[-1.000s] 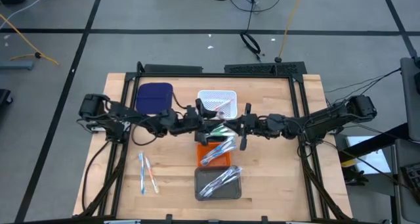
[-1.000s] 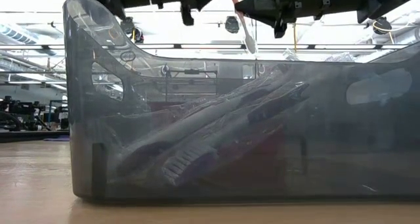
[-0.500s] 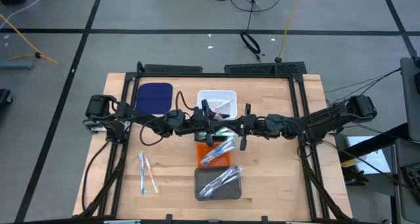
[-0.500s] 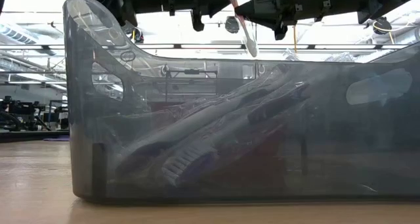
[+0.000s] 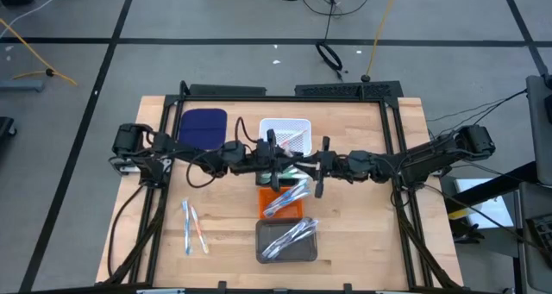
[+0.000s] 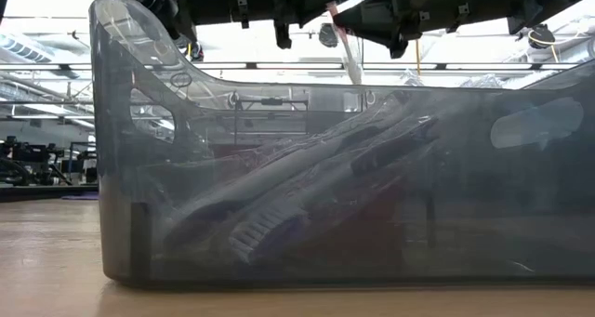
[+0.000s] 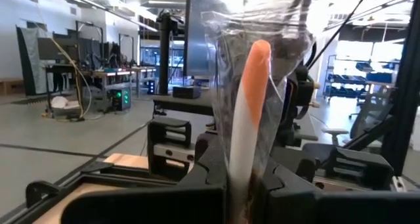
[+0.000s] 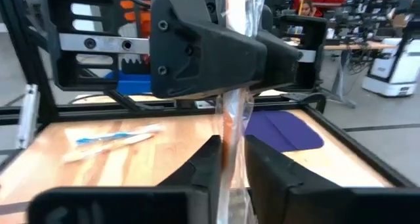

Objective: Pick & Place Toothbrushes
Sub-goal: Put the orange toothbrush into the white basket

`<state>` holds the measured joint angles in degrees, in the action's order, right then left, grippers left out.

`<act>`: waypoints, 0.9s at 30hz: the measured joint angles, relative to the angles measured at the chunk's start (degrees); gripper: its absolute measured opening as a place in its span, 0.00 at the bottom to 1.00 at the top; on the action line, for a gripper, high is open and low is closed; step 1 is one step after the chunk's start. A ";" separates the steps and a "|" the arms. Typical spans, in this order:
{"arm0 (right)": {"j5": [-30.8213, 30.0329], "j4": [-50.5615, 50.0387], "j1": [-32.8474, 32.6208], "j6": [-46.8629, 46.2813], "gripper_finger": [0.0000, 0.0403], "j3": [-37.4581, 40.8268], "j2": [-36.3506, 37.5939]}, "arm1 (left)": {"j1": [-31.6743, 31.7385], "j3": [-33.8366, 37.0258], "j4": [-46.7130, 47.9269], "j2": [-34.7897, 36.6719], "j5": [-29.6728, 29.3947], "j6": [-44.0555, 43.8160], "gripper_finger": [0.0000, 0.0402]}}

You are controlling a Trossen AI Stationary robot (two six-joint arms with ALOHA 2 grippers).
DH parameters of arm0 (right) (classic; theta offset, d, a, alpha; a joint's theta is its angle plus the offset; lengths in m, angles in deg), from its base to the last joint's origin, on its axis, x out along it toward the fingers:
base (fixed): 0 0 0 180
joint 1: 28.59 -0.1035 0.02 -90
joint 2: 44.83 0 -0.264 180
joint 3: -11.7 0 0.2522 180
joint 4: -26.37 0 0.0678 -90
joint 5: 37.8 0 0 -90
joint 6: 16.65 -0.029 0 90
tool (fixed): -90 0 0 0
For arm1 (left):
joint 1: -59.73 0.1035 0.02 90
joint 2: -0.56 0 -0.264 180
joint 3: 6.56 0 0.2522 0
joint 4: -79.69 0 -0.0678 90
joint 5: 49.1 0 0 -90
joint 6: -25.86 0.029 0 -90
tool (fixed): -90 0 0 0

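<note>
Pale butcher-block wood (image 5: pixel 362 225) lies under me in the high view, framed by black rails. My left gripper (image 5: pixel 280 163) and right gripper (image 5: pixel 304 166) meet over the middle, above the near edge of a white mesh tray (image 5: pixel 285 132) and the green toothbrushes between it and an orange tray (image 5: pixel 278 206) heaped with wrapped toothbrushes. Nearer than that sits a grey tray (image 5: pixel 287 241), also filled; a rounded dark blue pad (image 5: pixel 203 126) lies beyond my left forearm; two loose toothbrushes (image 5: pixel 193 226) rest on the wood on my left side.

From table height, the smoky translucent wall of the grey tray fills the view; above its rim a wrapped toothbrush (image 6: pixel 346 44) hangs slanted between my two grippers.

My left wrist shows my fingers pinched shut on that orange-tipped, white-handled toothbrush in crinkled clear wrap.

My right wrist shows my fingers (image 8: pixel 203 165) close about the same wrapper; whether they grip it I cannot tell. No readable writing anywhere.
</note>
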<state>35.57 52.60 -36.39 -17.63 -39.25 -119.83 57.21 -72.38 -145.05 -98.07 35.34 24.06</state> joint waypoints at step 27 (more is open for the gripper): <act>-11.89 -6.77 -0.04 1.24 0.43 0.00 0.50 | 16.52 -0.02 29.92 8.20 -0.19 -6.48 0.01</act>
<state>23.68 45.83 -36.43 -16.40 -39.25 -119.33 73.72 -72.40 -115.13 -89.87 35.15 17.58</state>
